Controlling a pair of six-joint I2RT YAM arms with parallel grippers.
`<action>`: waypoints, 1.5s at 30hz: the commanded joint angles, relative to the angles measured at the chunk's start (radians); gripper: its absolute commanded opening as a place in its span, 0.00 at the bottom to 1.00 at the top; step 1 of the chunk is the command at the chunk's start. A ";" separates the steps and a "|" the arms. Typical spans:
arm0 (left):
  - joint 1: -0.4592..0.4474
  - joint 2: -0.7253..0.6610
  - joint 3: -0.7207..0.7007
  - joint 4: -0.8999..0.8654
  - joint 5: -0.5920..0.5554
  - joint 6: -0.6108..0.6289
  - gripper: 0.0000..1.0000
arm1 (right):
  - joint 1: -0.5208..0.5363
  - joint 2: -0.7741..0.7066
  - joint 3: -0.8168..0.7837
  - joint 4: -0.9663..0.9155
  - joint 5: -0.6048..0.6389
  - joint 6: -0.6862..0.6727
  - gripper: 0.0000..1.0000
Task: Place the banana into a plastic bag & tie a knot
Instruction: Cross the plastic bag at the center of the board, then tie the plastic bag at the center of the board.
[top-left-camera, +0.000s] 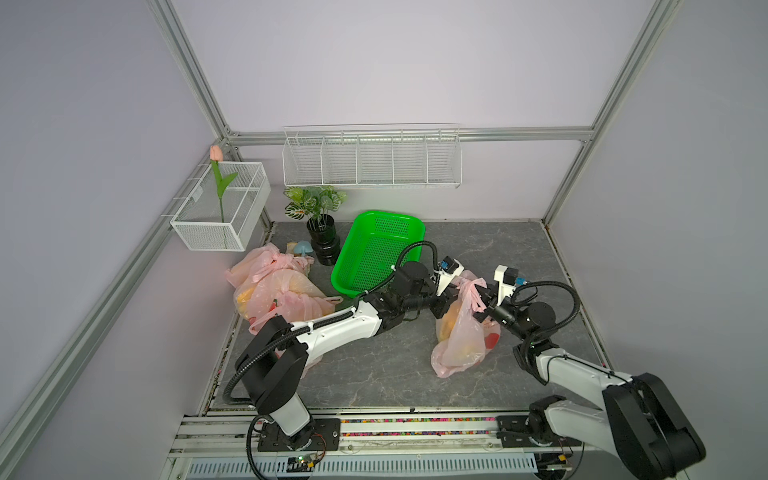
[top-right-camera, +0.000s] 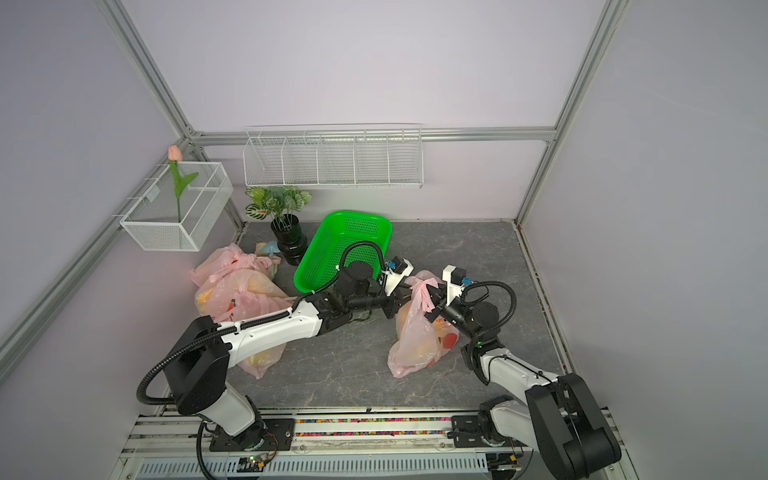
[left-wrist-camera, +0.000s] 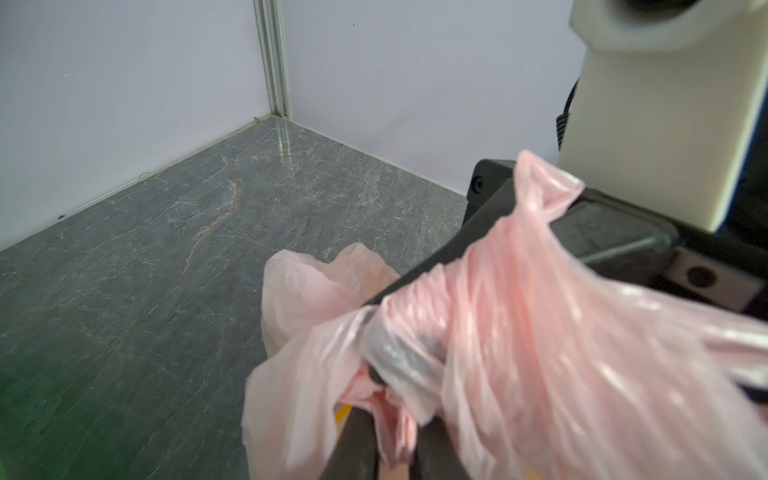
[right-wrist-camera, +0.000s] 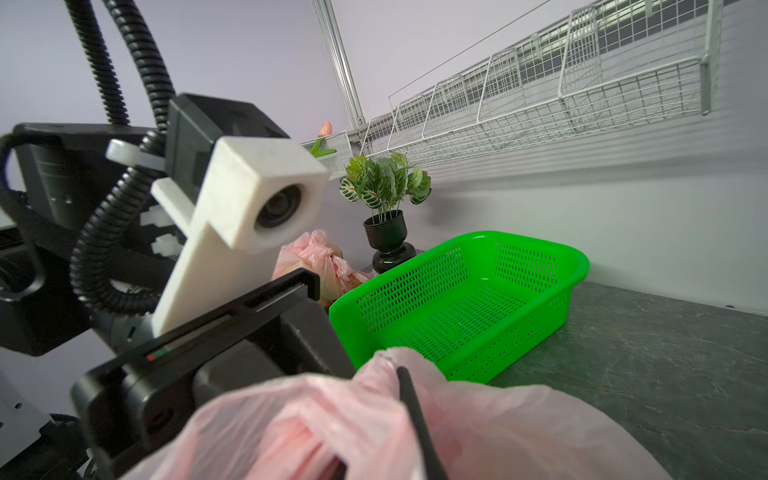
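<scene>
While upright, bag (top-left-camera: 461, 336) against right gripper (top-left-camera: 481, 307)

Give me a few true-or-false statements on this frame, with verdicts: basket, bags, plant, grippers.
1. The green basket is empty. True.
2. The pink bag between the arms lies inside the basket. False: it rests on the table, outside the basket.
3. The left gripper and right gripper both grip the pink bag's top. True.
4. The potted plant stands at the table's front edge. False: it stands at the back, next to the basket.
5. Only one bag is on the table. False: more pink bags lie piled near the plant.
</scene>
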 joint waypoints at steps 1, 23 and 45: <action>0.001 -0.038 0.029 0.025 -0.030 0.022 0.08 | 0.020 -0.020 -0.008 -0.061 -0.045 -0.037 0.07; 0.002 -0.071 0.018 -0.036 -0.204 0.026 0.00 | 0.026 -0.364 0.051 -0.633 0.191 -0.102 0.73; -0.031 -0.080 0.031 -0.070 -0.248 0.054 0.00 | 0.191 -0.607 0.164 -0.890 0.299 0.051 0.65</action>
